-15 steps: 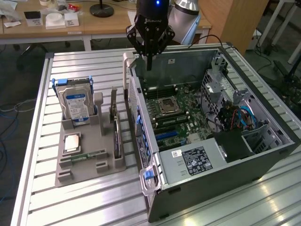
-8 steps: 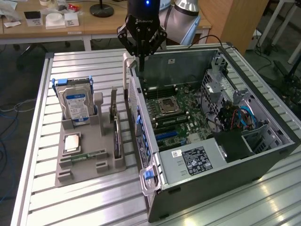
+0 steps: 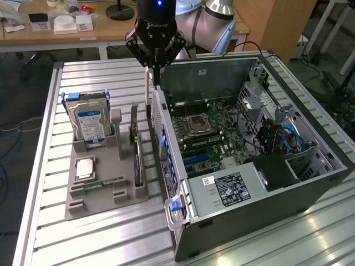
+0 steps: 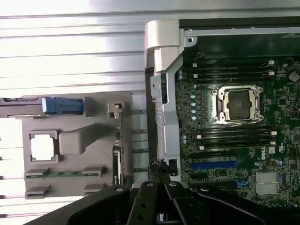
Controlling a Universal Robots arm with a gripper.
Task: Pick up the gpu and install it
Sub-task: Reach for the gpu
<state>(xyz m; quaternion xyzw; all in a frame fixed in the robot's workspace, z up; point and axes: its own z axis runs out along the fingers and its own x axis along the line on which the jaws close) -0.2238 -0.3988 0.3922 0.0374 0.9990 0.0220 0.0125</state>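
The gpu (image 3: 136, 148) stands on edge in a slot of the grey holder tray (image 3: 105, 200), thin and dark with a brownish back. In the wrist view the gpu (image 4: 117, 157) appears edge-on, its metal bracket end at one side. My gripper (image 3: 156, 77) hangs shut and empty above the left wall of the open computer case (image 3: 310, 183), to the exterior view's right of the gpu and higher than it. The wrist view has the shut gripper (image 4: 159, 174) over the case's edge, between the tray and the motherboard (image 4: 243, 154).
The tray also holds a silver hard drive (image 3: 89, 123) with a blue label, a processor chip (image 3: 85, 168) and a green RAM stick (image 3: 102, 183). Inside the case lie the processor socket (image 3: 198, 125), blue expansion slots (image 3: 197, 159) and cables (image 3: 277, 136). Desks stand behind the slatted metal table (image 3: 100, 244).
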